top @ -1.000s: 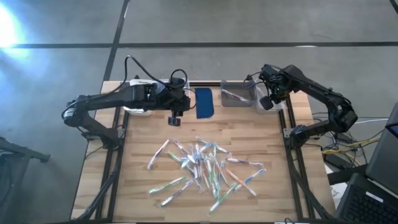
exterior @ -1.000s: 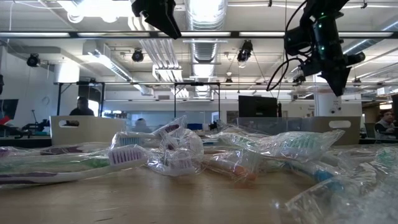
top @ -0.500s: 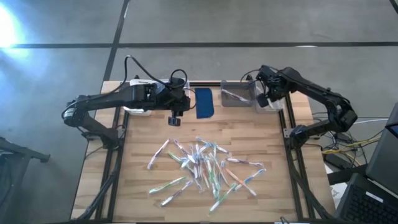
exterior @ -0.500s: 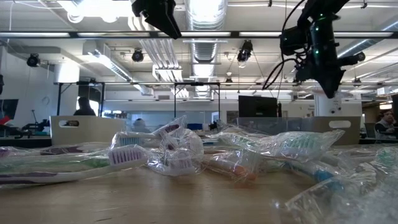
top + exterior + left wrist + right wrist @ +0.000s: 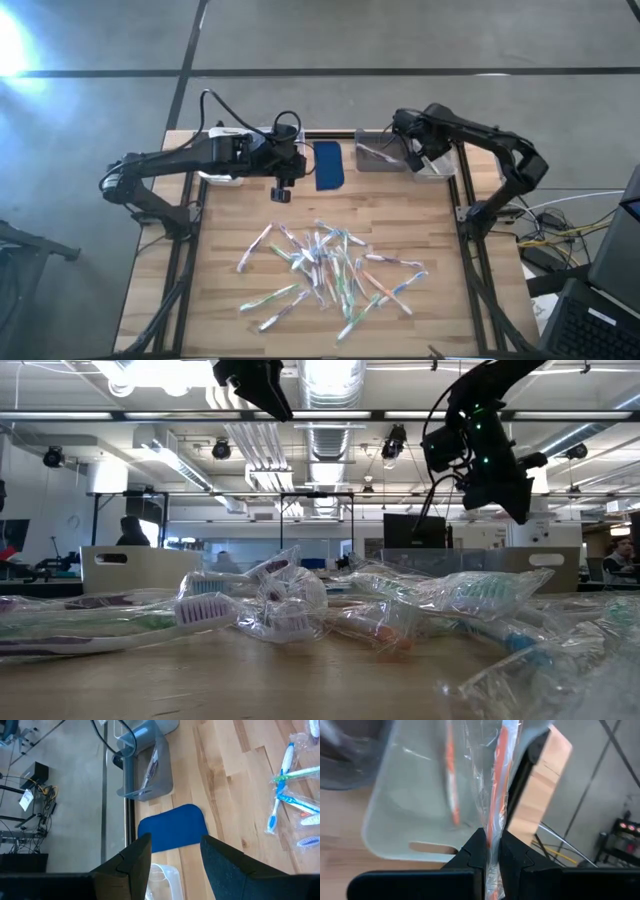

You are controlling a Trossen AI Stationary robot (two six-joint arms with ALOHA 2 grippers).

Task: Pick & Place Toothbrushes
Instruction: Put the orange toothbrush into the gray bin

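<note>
The right gripper (image 5: 413, 158) hangs over the bins at the far right of the table, its fingers pressed together on a wrapped toothbrush (image 5: 496, 795) with an orange handle; seen from its wrist, the toothbrush dangles above a clear bin (image 5: 400, 825) that already holds another orange one (image 5: 451, 780). The grey bin (image 5: 378, 158) stands just to the left of it (it has a toothbrush lying in it too). The step in hand looks like the drop; to do it well, the gripper should be centred over the clear bin and brought low before the fingers part, so the crinkly wrapper does not catch on the rim or tip the toothbrush out over the table's far edge. The left gripper (image 5: 280, 184) waits near the blue pad (image 5: 329, 166), fingers spread and empty; the remaining toothbrushes (image 5: 325, 272) lie scattered across the near middle of the table (image 5: 225, 215).
</note>
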